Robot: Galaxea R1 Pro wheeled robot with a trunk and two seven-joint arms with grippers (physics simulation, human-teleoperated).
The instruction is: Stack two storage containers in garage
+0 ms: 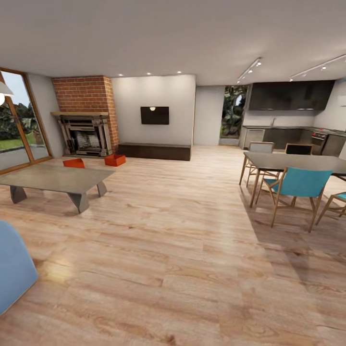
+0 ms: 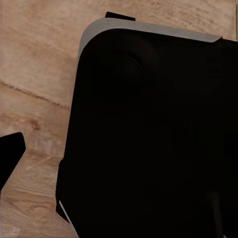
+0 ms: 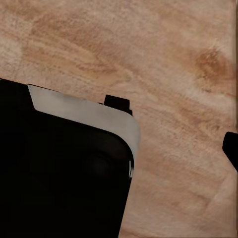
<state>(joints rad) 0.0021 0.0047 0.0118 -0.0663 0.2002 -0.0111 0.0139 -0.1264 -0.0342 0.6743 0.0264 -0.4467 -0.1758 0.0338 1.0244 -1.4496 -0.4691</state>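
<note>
Looking out from the head camera, a blue chair edge [image 1: 14,269] is seen nearest at the left, then open wood-plank floor [image 1: 182,250]. A low grey coffee table [image 1: 57,180] and a dining table [image 1: 298,163] with teal chairs flank the way. The two storage containers [image 1: 115,160] [image 1: 73,163] are found far off, on the floor before the brick fireplace [image 1: 86,125]. How far either gripper is open cannot be told. The base is best driven between the tables, approaching squarely.
</note>
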